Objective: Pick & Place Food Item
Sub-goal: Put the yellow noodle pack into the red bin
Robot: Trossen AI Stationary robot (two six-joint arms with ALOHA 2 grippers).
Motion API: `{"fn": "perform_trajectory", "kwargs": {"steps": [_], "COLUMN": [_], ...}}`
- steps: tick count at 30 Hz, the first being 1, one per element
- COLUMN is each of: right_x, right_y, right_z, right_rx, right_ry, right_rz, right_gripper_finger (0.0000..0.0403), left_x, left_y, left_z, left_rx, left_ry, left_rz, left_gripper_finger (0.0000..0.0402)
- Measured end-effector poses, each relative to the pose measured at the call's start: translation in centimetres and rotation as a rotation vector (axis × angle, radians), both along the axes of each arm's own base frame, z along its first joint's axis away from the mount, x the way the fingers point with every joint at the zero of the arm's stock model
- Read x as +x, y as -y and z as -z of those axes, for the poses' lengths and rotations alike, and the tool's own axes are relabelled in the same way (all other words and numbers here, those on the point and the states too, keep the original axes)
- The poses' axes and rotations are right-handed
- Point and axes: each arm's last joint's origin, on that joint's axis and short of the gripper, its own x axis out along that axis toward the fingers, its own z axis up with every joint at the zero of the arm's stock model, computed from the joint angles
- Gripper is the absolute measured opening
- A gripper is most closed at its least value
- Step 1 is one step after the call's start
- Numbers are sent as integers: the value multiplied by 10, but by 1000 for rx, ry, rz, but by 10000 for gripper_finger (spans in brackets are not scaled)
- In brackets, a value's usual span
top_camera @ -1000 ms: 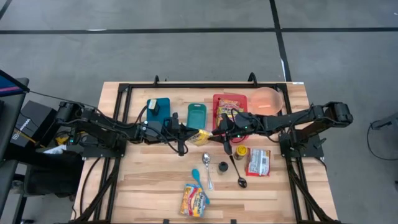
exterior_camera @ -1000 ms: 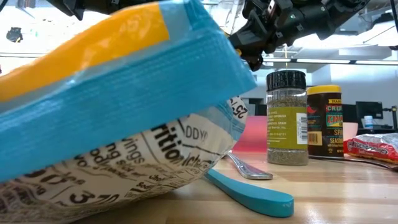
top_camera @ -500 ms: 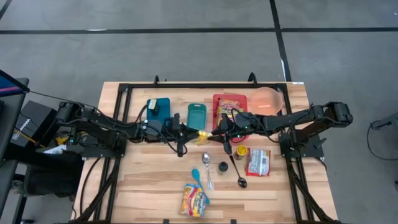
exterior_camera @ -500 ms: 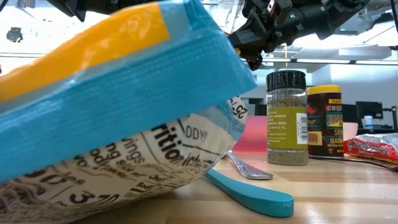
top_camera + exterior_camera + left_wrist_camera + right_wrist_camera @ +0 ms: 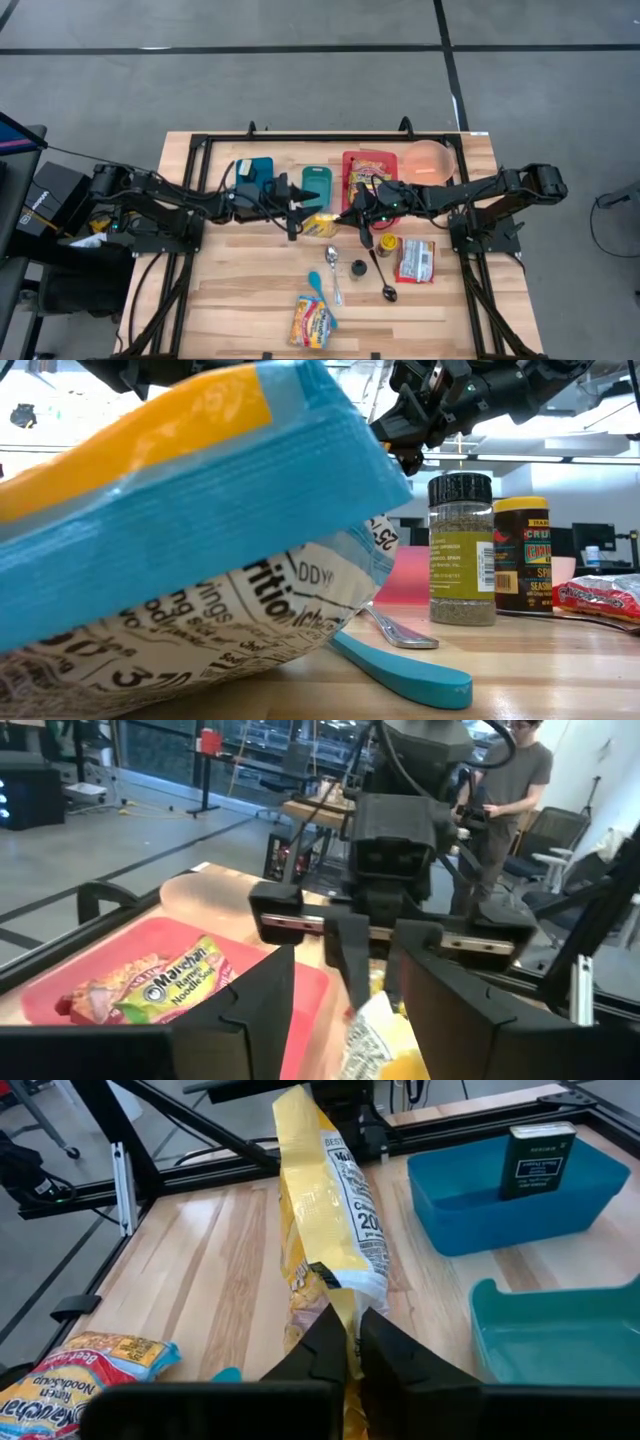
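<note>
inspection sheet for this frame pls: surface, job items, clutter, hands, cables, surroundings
Surface: wooden table, black frame on it.
Job's things: yellow snack bag pinched at one end by the right hand, midair between the two hands; pink tray holds a noodle packet.
Clutter: blue bin, teal tray, two spice jars, spoons, beef noodle packet, red packet.
Hands: right hand shut on the bag; left hand open.
Cables: along both arms.
Surroundings: person behind table.
</note>
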Motion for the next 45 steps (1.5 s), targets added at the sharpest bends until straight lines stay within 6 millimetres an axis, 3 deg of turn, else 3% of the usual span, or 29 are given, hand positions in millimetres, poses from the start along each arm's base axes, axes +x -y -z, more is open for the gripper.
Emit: {"fn": "perform_trajectory", "kwargs": {"steps": [11,23,36,45], "right_x": [0,-7,-50,-77], "right_y": [5,29,45,51], "right_z": [0,-3,-35,-45], "right_rx": [-4,-6,-43,-4], "right_ry": [0,-25,-70,-79], "right_rz": [14,97,244,384], "right_gripper_finger": [4,3,1,0], "left_x": [-24,-35,-37,-37], "left_y": [-5,0,12,13], "left_z": [-26,-18,-15,-15], "left_rx": [7,-9,-3,-3], "left_ry": [20,-139,-173,-172], "left_rz": [-14,6,54,57], "left_gripper_finger": [164,147,140,140]}}
